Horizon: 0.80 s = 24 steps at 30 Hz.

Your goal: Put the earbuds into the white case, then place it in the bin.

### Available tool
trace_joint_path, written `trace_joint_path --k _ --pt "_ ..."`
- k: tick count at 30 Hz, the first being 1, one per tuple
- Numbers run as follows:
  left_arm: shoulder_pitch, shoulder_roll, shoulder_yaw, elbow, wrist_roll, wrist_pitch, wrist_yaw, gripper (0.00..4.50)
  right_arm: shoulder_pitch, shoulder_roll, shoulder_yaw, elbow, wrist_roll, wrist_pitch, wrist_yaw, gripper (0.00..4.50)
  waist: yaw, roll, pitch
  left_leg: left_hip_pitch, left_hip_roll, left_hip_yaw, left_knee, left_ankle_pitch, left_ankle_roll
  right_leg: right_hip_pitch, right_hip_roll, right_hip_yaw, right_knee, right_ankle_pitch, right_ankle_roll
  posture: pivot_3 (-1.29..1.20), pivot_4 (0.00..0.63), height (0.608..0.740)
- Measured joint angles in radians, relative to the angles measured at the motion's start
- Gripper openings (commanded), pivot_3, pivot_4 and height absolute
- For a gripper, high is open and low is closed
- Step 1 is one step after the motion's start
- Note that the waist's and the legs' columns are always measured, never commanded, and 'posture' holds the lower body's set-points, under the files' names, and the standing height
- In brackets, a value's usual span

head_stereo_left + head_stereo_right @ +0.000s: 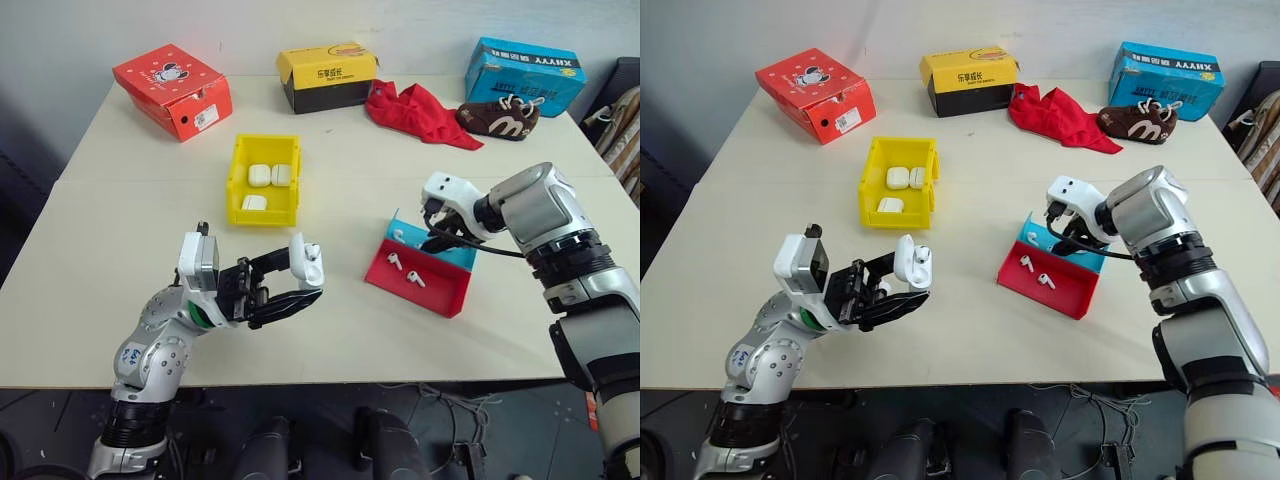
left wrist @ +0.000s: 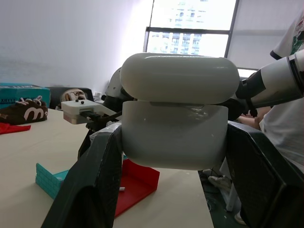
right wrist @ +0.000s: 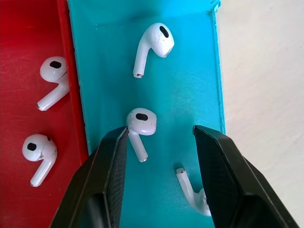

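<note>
Right gripper [image 3: 159,178] is hovering over the blue half of the tray [image 1: 455,300] right of the desk's middle, fingers apart and straddling one earbud [image 3: 139,124]; I'd be dropping straight down and centering it before pinching. Left gripper [image 1: 290,285], near the front edge, is clamping the white case [image 1: 307,262], lid ajar. The yellow bin [image 1: 238,180] is sitting mid-desk.

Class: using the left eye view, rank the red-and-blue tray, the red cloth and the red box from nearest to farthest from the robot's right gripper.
1. Red-and-blue tray: directly beneath the right gripper.
2. Red cloth: farther back on the table, beside the shoe.
3. Red box: far back-left corner.
</note>
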Motion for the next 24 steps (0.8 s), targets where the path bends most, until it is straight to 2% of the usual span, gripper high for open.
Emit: trace_joint_path --k 20,23,24 --pt "0.001 0.003 0.0 0.0 0.0 0.0 0.011 2.78 0.01 0.028 0.002 0.019 0.0 0.002 -0.019 2.17 0.0 0.0 0.0 0.0 0.0 0.0 0.0 0.0 0.0 0.0 0.0 0.0 0.0 0.0 0.0 0.0 0.15 0.74" --pt "0.001 0.003 0.0 0.0 0.0 0.0 0.011 2.78 0.011 0.031 0.002 0.019 0.0 -0.004 -0.02 1.61 -0.001 0.0 0.0 0.0 0.0 0.0 0.0 0.0 0.0 0.0 0.0 0.0 0.0 0.0 0.0 0.0 0.15 0.74" --pt "0.001 0.003 0.0 0.0 0.0 0.0 0.011 2.78 0.011 0.033 0.002 0.019 0.0 -0.006 -0.02 1.3 -0.001 0.0 0.0 0.0 0.0 0.0 0.0 0.0 0.0 0.0 0.0 0.0 0.0 0.0 0.0 0.0 0.15 0.74"
